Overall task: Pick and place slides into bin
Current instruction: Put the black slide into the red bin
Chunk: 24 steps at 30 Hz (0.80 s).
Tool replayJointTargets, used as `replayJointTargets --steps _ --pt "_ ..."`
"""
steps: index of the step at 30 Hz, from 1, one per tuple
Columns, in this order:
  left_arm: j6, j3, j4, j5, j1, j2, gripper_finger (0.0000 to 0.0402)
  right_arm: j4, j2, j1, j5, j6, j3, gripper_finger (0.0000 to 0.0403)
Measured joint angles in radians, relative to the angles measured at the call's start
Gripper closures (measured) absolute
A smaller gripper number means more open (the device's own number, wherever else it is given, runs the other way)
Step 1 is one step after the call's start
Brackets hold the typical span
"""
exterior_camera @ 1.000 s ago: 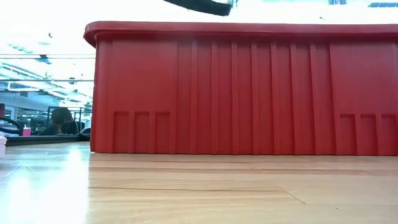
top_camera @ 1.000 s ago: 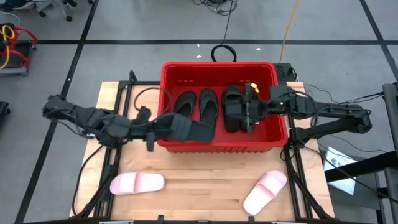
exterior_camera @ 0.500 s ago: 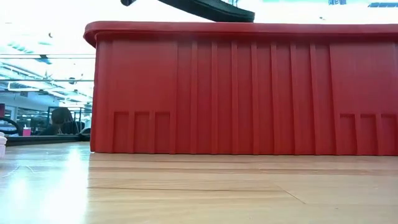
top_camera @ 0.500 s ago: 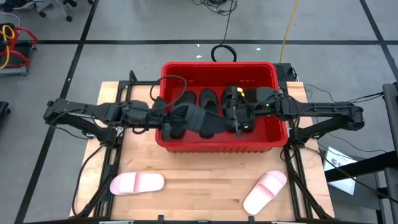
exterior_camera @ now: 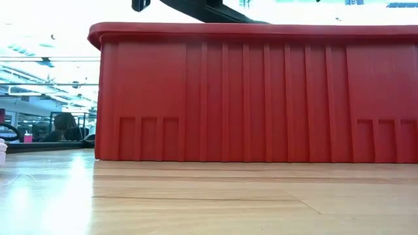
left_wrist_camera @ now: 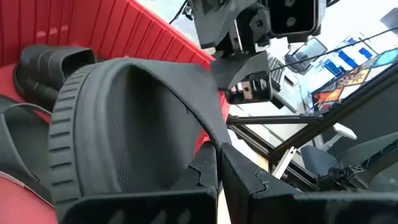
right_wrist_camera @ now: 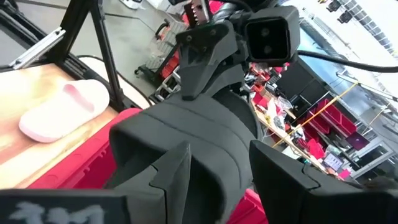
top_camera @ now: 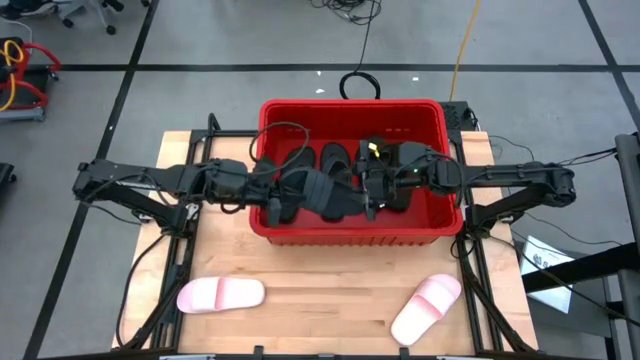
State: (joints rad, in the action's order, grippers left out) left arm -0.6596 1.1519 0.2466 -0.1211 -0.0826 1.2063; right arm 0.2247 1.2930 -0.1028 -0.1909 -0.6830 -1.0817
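A pale wooden table (top_camera: 330, 290) stood on grey floor crossed by dark lines. The red bin (top_camera: 350, 232) sat at its far side; two pink slides (top_camera: 220, 295) lay on bare wood near the front — well apart. Over the bin, the left gripper (top_camera: 285, 190) clamped a black slide (top_camera: 330, 195); the right gripper (top_camera: 372, 188) was at the same slide (top_camera: 400, 190), still part open.

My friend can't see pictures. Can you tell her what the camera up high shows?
Two dark robot arms meet over a red bin, the left gripper holding a black slide above it. More black slides lie inside. Two pink slides wait on the wooden table in front.
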Motion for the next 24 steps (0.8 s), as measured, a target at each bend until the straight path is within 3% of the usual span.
replayJointTargets --steps 24 --pt "0.029 0.000 -0.018 0.043 0.016 0.005 0.0401 -0.171 -0.058 0.000 0.017 -0.015 0.000 0.0248"
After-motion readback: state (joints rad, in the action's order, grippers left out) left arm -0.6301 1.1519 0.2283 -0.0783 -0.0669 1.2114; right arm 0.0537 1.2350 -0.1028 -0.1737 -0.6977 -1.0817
